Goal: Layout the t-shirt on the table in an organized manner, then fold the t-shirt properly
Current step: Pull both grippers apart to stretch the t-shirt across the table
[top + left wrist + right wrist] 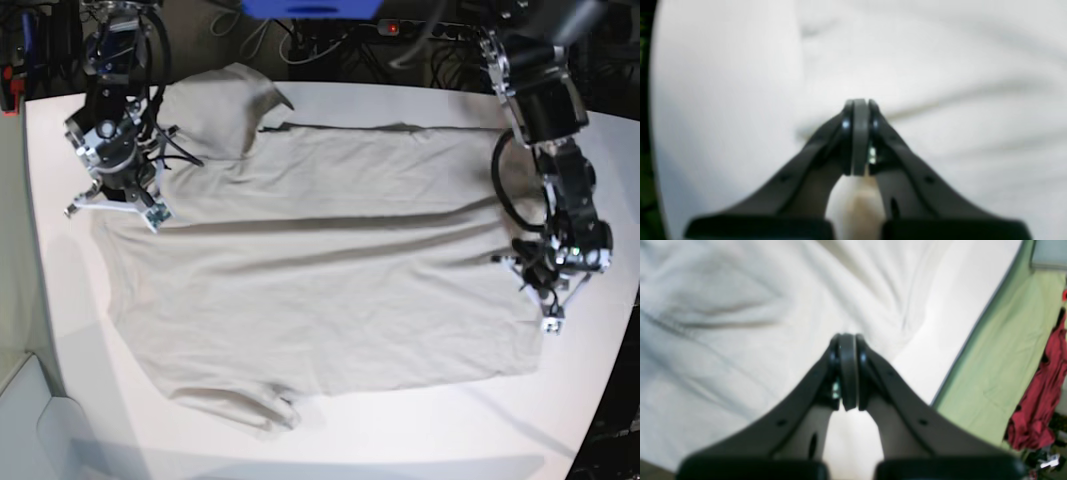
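Note:
The beige t-shirt (320,280) lies spread flat and wrinkled on the white table (400,430), its sleeves toward the base view's left. My left gripper (859,103) is shut, its tips at the shirt's (940,83) edge beside bare table (723,100); in the base view this gripper (540,285) sits at the shirt's right edge. My right gripper (847,338) is also shut, well above the shirt (723,323) near its border with the table (940,323), and the base view shows that gripper (112,195) at the shirt's upper left. I cannot tell whether either pinches cloth.
Past the table's edge lies a green floor covering (1007,356) with a red cloth (1040,390) on it. Cables and a blue object (310,8) sit behind the table's far edge. Bare tabletop runs along the front and both sides of the shirt.

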{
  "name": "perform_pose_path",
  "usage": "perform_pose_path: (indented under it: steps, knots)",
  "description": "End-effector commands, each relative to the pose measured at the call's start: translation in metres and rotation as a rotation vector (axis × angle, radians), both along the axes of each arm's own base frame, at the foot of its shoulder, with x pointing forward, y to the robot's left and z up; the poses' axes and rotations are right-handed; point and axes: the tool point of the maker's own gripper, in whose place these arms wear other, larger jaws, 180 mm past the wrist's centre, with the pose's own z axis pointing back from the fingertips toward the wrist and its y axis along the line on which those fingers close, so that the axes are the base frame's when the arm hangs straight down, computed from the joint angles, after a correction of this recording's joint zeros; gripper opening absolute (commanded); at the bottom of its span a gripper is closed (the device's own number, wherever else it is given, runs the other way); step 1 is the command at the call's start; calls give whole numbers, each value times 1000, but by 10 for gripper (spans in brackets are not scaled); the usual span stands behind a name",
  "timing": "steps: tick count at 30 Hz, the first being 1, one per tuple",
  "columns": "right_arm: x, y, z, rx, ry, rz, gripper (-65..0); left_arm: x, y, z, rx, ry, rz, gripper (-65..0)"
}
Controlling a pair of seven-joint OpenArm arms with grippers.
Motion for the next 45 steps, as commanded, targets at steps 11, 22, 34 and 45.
perform_pose_path:
  steps: [11, 22, 34, 45]
  knots:
    - [-26, -18, -5, -19, 29, -44, -650, 59, -23, -31, -190, -78, 0, -650]
    - [-40, -27, 5, -43, 19, -65, -650, 75, 27, -12, -163, -254, 46, -650]
    - [-51, -26, -1, -41, 47, -62, -650, 68, 81, 39, -27, -158, 79, -650]
    - [-51, -25, -1, -37, 45, -65, -650, -11, 41, -4, 66, 47, 23, -649]
